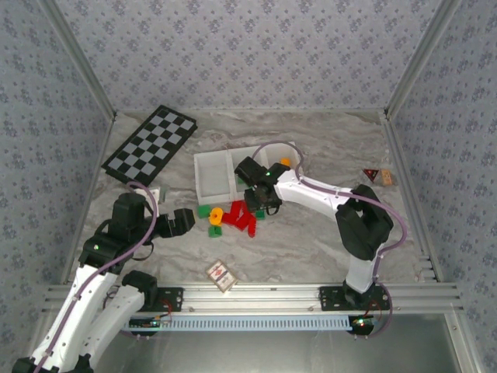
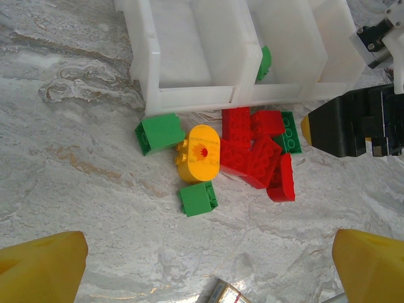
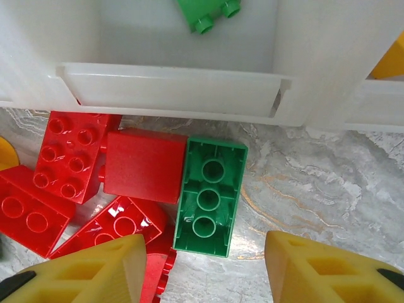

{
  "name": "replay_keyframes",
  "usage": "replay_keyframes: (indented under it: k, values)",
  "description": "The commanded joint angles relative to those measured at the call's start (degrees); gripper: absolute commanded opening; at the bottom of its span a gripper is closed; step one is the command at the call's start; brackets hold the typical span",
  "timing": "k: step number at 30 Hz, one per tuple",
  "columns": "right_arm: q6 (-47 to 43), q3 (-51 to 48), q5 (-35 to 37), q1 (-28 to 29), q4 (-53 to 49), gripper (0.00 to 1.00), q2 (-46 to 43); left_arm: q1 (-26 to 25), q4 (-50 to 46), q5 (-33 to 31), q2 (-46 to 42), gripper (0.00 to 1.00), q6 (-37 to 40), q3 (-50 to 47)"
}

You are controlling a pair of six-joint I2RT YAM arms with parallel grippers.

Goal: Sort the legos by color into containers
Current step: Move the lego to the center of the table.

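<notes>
right claw (image 3: 205, 271): fingers part open, holding nothing, above the marble table (image 3: 315, 183)
green brick (image 3: 209, 196): just ahead of the gap between the fingers, lying flat with its hollow underside up
red bricks (image 3: 142, 165): crowded against that brick on the left of the wrist view, one touching it, one beside the finger there
tray (image 3: 170, 88): front wall just beyond the pile; a second green piece (image 3: 205, 14) lies in the compartment straight ahead, an orange-yellow piece (image 3: 391, 60) in the next one
left claw (image 2: 202, 278): wide and empty
ahead of it: green cube (image 2: 198, 199), yellow round piece (image 2: 199, 156), then the pile
card (image 1: 220, 273): nearer the bases than both claws
checkerboard (image 1: 151, 144): farthest, left of the tray
</notes>
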Motion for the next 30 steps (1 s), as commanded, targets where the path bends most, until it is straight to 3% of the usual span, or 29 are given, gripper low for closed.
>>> replay_keyframes:
  k: [1, 20, 30]
  values:
    - [1.02, -0.74, -1.11, 0.29, -1.17, 0.55, 1.92, -0.03, 1.33, 0.39, -0.08, 1.0, 0.3, 0.05]
    - [0.63, -1.67, -0.87, -0.81, -2.02, 0.56, 6.02, -0.05, 1.37, 0.38, -0.08, 1.0, 0.3, 0.01]
    - [0.55, -4.22, 0.19, -3.84, -2.41, 0.55, 3.6, -0.03, 1.35, 0.33, 0.01, 1.0, 0.3, 0.0]
